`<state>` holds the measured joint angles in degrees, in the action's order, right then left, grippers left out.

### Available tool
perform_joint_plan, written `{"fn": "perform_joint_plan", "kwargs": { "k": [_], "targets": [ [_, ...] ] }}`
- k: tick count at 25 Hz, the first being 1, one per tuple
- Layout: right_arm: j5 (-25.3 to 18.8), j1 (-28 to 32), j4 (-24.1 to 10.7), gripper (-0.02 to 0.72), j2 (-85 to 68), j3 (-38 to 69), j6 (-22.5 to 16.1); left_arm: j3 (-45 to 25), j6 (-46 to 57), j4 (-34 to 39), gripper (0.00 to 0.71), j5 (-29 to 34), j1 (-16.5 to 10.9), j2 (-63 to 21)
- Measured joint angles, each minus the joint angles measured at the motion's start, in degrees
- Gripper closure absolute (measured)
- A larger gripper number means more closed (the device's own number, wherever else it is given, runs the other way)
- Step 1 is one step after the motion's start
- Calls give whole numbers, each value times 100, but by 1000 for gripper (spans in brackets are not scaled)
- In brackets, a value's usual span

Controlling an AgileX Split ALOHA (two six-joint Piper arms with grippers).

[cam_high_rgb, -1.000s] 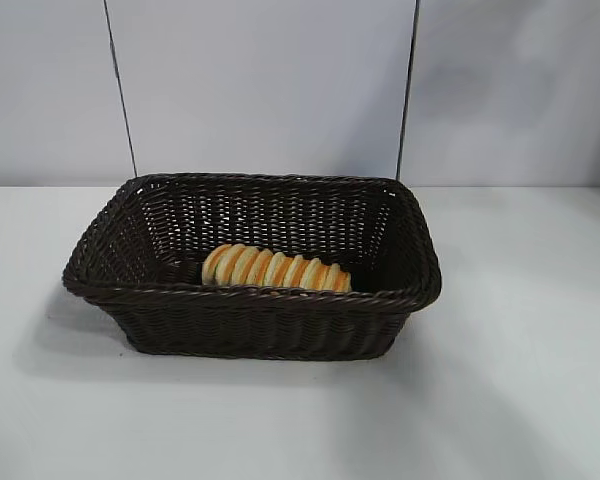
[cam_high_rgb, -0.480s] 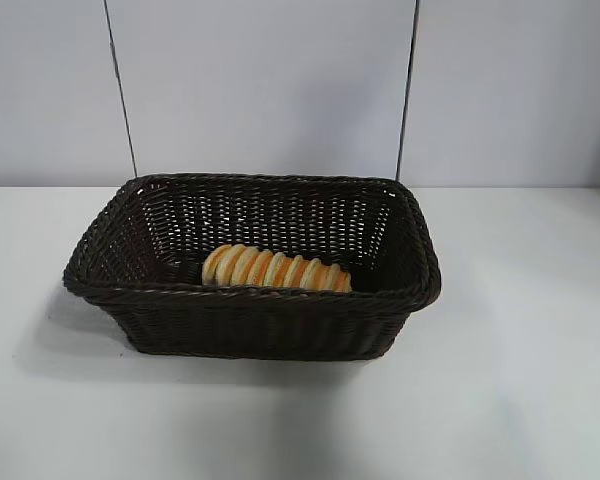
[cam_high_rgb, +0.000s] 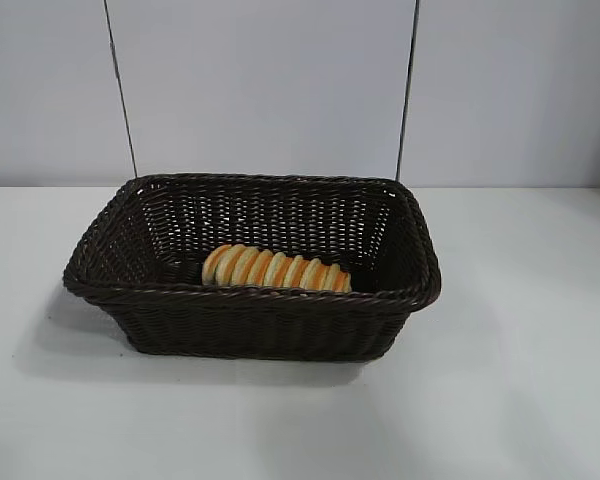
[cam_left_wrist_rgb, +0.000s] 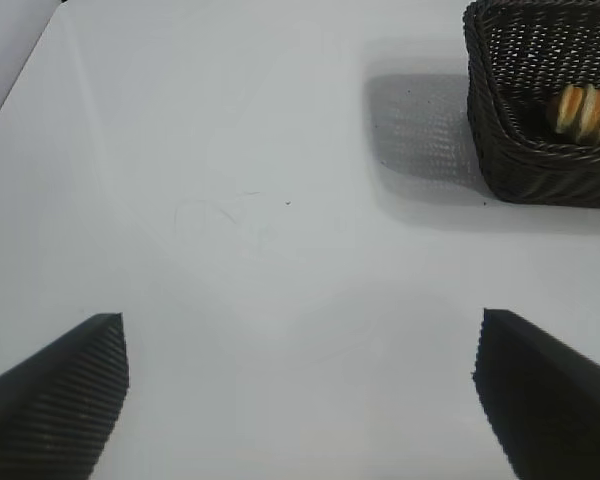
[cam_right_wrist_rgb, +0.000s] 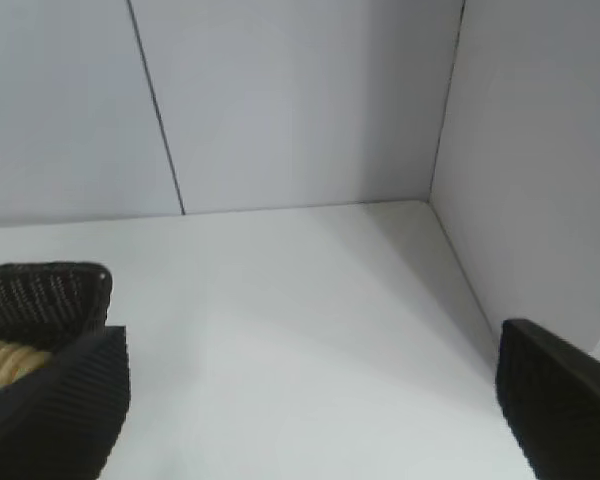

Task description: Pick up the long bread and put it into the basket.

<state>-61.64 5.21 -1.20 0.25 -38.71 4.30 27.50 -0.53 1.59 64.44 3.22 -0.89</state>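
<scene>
**Both Grippers Wide Open, Bread Lies in the Basket**

Spread wide apart and holding nothing: that is how the jaws of both grippers stand. The left gripper (cam_left_wrist_rgb: 300, 390) hangs over a bare part of the white table (cam_left_wrist_rgb: 230, 200). Its two dark, ridged fingers (cam_left_wrist_rgb: 55, 395) show at the two low corners of the left wrist view, with only table between them. The basket (cam_left_wrist_rgb: 520, 165) sits farther off from this gripper, and they do not touch. A soft gray shadow lies on the table just beside the basket's wall.

In the outside view, the basket (cam_high_rgb: 250, 325) stands near the middle of the table (cam_high_rgb: 520, 400). It is dark brown and woven, with sloping sides and a braided rim. The long bread (cam_high_rgb: 276, 270) lies flat on the bottom of the basket, close to the front wall. It is golden with orange stripes across it. Its lower edge is hidden behind the front rim. No arm shows in this view. Behind the table is a pale wall (cam_high_rgb: 260, 90) with two thin dark lines running down it.

The right gripper (cam_right_wrist_rgb: 315, 415) is off to the right of the basket. One of its dark fingers (cam_right_wrist_rgb: 60, 410) is seen in front of a corner of the basket (cam_right_wrist_rgb: 40, 295). A bit of the long bread (cam_right_wrist_rgb: 10, 362) peeks out inside that corner. The other finger is by the side wall (cam_right_wrist_rgb: 540, 150).
</scene>
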Motion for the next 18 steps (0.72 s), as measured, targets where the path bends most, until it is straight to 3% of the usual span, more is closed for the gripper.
{"fn": "perform_joint_plan", "kwargs": {
  "k": [8,18],
  "targets": [
    [-391,0,215,9,93,992,5,0,0,0,32,0,0,0],
    [-65,0,240,9,212,1189,5,0,0,0,32,0,0,0]
  ]
}}
